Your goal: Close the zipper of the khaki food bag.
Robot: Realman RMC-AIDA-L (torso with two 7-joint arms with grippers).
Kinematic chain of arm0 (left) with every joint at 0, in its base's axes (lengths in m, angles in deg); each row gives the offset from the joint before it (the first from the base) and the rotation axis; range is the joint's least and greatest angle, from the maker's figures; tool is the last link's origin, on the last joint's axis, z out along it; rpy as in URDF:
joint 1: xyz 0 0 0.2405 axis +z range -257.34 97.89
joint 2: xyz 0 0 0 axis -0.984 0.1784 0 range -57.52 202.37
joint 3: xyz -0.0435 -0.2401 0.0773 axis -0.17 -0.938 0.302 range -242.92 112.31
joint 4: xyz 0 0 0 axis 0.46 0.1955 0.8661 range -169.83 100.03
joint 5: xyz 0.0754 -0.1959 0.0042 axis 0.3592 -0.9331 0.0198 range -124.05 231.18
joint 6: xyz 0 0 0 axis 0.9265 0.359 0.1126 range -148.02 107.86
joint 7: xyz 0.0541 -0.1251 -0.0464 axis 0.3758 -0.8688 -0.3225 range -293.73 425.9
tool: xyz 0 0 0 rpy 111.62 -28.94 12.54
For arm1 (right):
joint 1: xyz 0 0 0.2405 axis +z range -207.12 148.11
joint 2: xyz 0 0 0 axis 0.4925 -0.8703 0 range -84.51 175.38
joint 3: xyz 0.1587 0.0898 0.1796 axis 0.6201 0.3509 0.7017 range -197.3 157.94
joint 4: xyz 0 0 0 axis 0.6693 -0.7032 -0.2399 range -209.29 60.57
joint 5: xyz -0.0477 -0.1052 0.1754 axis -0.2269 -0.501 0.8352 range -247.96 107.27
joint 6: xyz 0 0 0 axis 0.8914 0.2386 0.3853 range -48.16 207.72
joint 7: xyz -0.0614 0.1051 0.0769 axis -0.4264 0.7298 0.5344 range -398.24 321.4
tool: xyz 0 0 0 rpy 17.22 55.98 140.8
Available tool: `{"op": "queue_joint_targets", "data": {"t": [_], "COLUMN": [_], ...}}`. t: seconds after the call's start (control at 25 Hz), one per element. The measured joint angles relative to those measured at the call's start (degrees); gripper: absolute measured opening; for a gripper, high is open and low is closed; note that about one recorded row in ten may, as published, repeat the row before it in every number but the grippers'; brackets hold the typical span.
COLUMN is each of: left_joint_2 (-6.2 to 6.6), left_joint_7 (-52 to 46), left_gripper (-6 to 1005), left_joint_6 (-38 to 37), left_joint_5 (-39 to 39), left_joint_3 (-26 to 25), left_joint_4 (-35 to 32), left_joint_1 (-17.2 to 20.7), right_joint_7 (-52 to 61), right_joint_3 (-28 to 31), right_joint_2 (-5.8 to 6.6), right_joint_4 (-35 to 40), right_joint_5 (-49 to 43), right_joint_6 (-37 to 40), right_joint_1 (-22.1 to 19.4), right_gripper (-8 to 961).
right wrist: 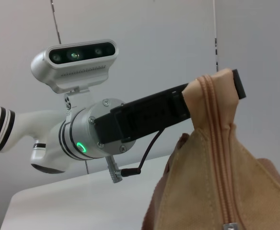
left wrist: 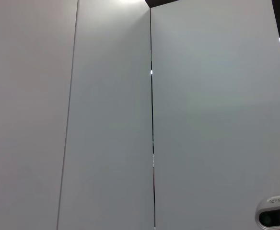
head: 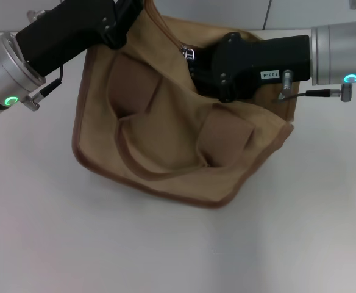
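Here, left gripper fingers pinching khaki food bag corner, right gripper at zipper, fingers' state unclear.

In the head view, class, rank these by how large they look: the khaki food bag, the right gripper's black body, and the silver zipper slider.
1. Khaki food bag, by far the largest.
2. Right gripper, its black body lying across the bag's top edge.
3. Zipper slider, only a small silver glint beside that gripper.
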Motion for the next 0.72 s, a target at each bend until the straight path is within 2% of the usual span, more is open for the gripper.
{"op": "queue_joint_targets", "data": {"t": [0.12, 0.24, 0.48, 0.72], "left_joint_2": [-0.02, -0.02, -0.02, 0.16], "left_joint_7": [0.0, 0.0, 0.0, 0.0], "left_gripper": [41, 42, 42, 42], "left_joint_6": [0.0, 0.0, 0.1, 1.7], "left_joint_5": [0.0, 0.0, 0.0, -4.7], "left_joint_3": [-0.1, -0.1, -0.2, -0.3], "left_joint_4": [0.0, 0.0, 0.0, 1.5], "left_joint_1": [0.0, 0.0, 0.0, 0.6], "right_joint_7": [1.7, 2.5, 6.0, 14.6], "right_joint_3": [0.1, 0.2, 0.6, 4.1], "right_joint_2": [0.1, 0.14, 0.55, 0.61], "right_joint_4": [0.1, 0.1, 1.1, 6.5], "right_joint_5": [-0.2, -0.3, -0.9, -9.8], "right_joint_6": [-0.2, -0.4, -0.7, -1.4], "right_joint_1": [-0.2, -0.3, -1.3, -3.8], "right_gripper": [85, 10, 7, 4]}}
